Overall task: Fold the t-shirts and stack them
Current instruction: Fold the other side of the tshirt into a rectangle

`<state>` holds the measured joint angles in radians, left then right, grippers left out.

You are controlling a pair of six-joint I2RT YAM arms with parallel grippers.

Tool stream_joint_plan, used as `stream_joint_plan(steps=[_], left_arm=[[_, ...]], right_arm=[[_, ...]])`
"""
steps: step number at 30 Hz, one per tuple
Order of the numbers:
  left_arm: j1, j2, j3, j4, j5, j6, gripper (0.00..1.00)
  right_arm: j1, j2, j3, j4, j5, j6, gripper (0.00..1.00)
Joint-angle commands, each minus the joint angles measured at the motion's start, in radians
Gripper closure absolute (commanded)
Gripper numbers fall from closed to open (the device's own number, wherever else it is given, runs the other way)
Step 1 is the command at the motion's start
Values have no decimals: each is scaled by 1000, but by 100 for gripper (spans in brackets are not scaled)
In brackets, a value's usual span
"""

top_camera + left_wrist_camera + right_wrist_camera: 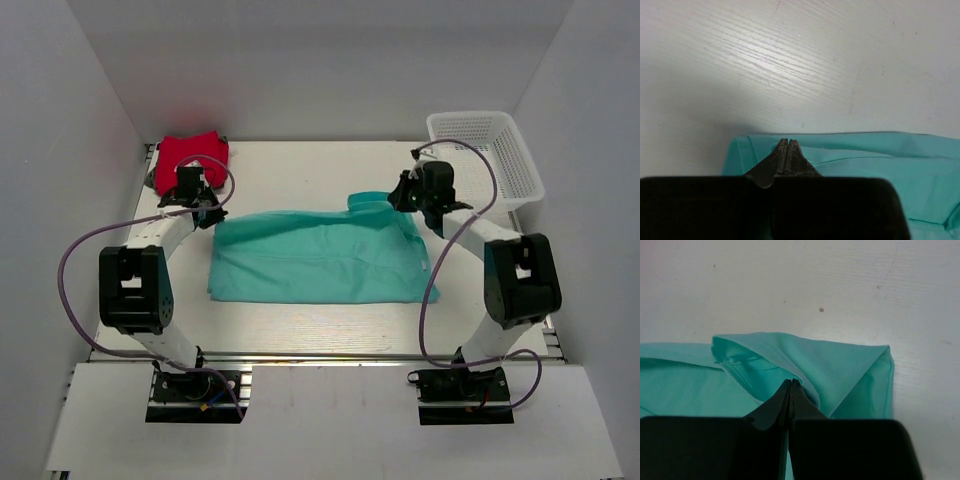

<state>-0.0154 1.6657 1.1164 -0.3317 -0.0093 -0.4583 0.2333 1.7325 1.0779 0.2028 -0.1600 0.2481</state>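
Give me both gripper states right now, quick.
Left gripper: closed, pinching the teal t-shirt at its edge.
Right gripper: closed, pinching the same shirt's folded corner.

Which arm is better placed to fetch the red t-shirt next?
Left. The left gripper sits at the far-left corner of the teal t-shirt, just in front of the red t-shirt. The right gripper is across the table near the basket.

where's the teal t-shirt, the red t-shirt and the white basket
teal t-shirt (315, 262): top external view, middle of its spread body
red t-shirt (195, 150): top external view, centre of the bunched cloth
white basket (522, 158): top external view, its right mesh wall
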Motion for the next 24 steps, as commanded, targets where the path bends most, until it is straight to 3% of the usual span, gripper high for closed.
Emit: stream_joint_plan(steps=[1,8,21,23,24], left_arm=[[0,-73,-48,26,-35,29,100],[0,-126,-113,75,-46,58,100],[0,-170,-208,143,-52,86,100],[0,-170,-208,105,-64,72,96],[0,-170,-199,83,-73,60,94]], right_arm=[[-6,-138,-100,76,48,14,100],[-8,-376,-294,21,122,8,100],[-5,-554,-493,-37,53,33,100],[-5,-571,-525,-63,47,42,88],[-5,-583,-536,-71,4,52,88]])
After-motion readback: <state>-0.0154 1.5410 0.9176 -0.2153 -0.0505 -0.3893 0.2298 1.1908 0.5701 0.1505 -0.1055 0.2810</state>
